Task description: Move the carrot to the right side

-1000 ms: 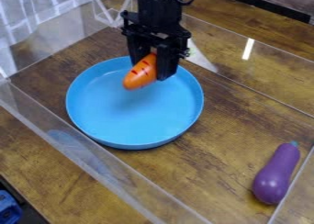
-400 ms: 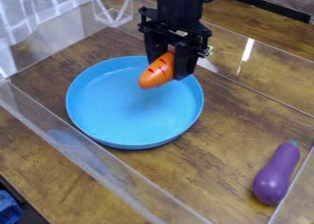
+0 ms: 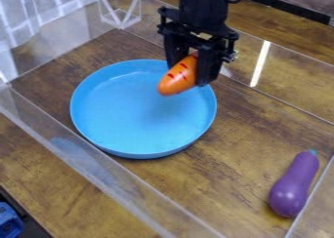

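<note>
Claw (image 3: 190, 68) fingers pinch the top of the carrot (image 3: 178, 76) so it hangs just below, lifted clear of the blue plate (image 3: 117, 135) underneath, ready to go toward the worktop (image 3: 248, 135) beside the purple eggplant (image 3: 294, 183).

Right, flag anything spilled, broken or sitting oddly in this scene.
Nothing stands out. The carrot hangs tilted in the shut jaws of the gripper above the blue plate, which sits flat and empty. The eggplant lies intact on the wooden table.
</note>
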Tool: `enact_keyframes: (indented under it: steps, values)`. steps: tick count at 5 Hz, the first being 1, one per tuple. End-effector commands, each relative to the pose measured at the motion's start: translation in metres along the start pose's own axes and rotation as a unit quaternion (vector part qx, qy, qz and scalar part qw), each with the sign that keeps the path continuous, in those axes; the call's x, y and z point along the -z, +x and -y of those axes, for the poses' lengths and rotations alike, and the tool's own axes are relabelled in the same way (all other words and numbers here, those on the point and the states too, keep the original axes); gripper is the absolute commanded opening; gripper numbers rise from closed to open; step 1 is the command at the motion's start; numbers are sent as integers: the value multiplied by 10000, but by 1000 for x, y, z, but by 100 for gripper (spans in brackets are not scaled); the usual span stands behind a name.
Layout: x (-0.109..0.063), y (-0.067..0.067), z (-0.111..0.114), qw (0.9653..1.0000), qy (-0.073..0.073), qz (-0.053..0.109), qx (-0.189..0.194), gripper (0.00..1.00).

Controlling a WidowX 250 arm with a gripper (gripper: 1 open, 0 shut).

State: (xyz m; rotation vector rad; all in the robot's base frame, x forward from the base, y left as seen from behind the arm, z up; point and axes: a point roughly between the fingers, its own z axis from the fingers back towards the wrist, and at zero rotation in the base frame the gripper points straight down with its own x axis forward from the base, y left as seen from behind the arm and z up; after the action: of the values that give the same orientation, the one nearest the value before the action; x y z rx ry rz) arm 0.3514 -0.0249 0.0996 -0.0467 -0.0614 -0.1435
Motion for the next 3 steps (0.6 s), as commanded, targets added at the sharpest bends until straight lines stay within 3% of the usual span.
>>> enact_keyframes:
  steps: [1,3]
  values:
    - [-29,10,8,9990,49,428,109,0]
    - [-29,12,16,9992,52,381,136,0]
